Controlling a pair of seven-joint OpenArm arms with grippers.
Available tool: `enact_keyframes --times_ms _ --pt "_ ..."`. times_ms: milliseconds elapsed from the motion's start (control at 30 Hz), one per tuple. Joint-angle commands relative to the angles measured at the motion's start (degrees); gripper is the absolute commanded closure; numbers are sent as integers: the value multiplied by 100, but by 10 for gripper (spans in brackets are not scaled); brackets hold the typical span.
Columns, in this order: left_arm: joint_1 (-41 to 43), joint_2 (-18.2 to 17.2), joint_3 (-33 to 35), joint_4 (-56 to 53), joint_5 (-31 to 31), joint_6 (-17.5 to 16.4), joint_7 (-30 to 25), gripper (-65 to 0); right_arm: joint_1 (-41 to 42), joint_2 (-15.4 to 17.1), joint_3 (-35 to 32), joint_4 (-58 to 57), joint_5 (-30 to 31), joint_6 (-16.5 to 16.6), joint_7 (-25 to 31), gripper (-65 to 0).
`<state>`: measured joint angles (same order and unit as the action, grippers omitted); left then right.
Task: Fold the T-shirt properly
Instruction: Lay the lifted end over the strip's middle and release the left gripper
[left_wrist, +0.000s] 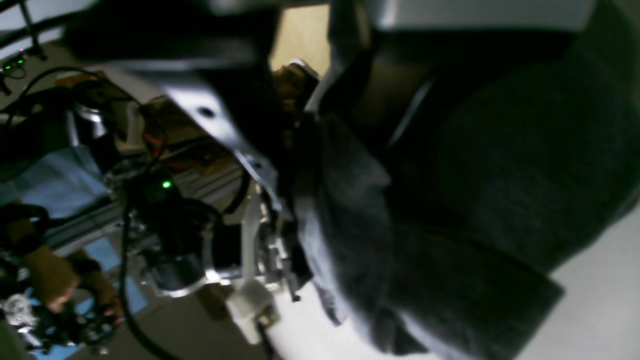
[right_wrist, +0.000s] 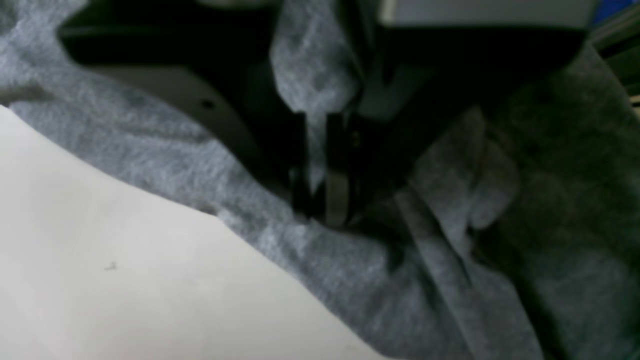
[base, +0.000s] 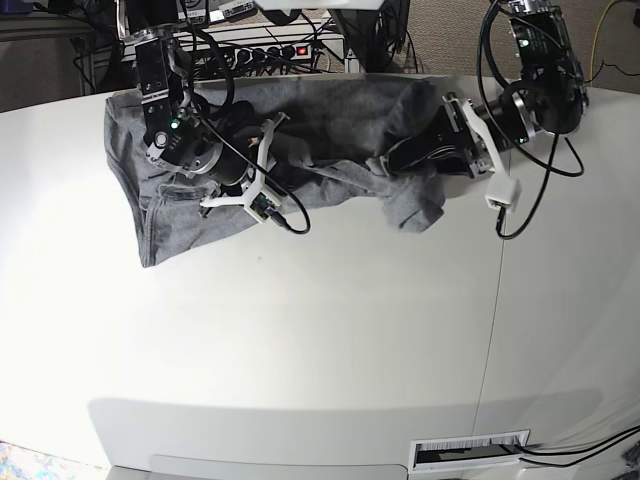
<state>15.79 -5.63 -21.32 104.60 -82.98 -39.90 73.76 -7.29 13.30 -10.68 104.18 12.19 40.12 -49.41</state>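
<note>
Much of the plain heather-grey short-sleeved cotton T-shirt (base: 300, 140) was hard to read; it lay crumpled along the far part of the white table (base: 300, 340), its collar and sleeves lost among bunched folds, with one flap hanging toward the near side around the middle; the left wrist view was dark and blurred, so the cloth (left_wrist: 425, 240) there showed only as a shadowy mass over a pale strip of table (left_wrist: 600, 300), and the left end effector (base: 392, 160) could barely be made out, its black jaws buried in the fabric in the base view, clenched on a gathered ridge of the T-shirt; the right end effector (right_wrist: 320, 170) was clearer in its own wrist view, two dark fingers (right_wrist: 337, 185) pinched on a narrow fold of grey cloth (right_wrist: 310, 75) that rose between them, the table (right_wrist: 125, 260) bare beside it; in the base view that end effector (base: 262, 165) sat over the shirt's left portion, partly hidden by its white bracket and cables; a label with bars at the table's near edge (base: 470, 452) was too small to read; no writing was legible anywhere.
</note>
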Motion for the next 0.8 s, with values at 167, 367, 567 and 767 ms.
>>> enact_keyframes --times_ms 167,367,567,767 --pt "-20 37 651 -22 782 -10 -669 0 79 72 33 98 -24 -12 107 -57" --pt "-26 37 1078 -50 1738 -10 -1137 0 76 70 466 151 109 -12 105 -57" --pt "-28 11 1104 -50 1829 -10 -1121 -248 79 70 1049 190 629 -12 70 -57" --pt "-22 -11 1108 -50 1692 -10 -1003 -280 79 83 1187 190 686 -12 17 -57"
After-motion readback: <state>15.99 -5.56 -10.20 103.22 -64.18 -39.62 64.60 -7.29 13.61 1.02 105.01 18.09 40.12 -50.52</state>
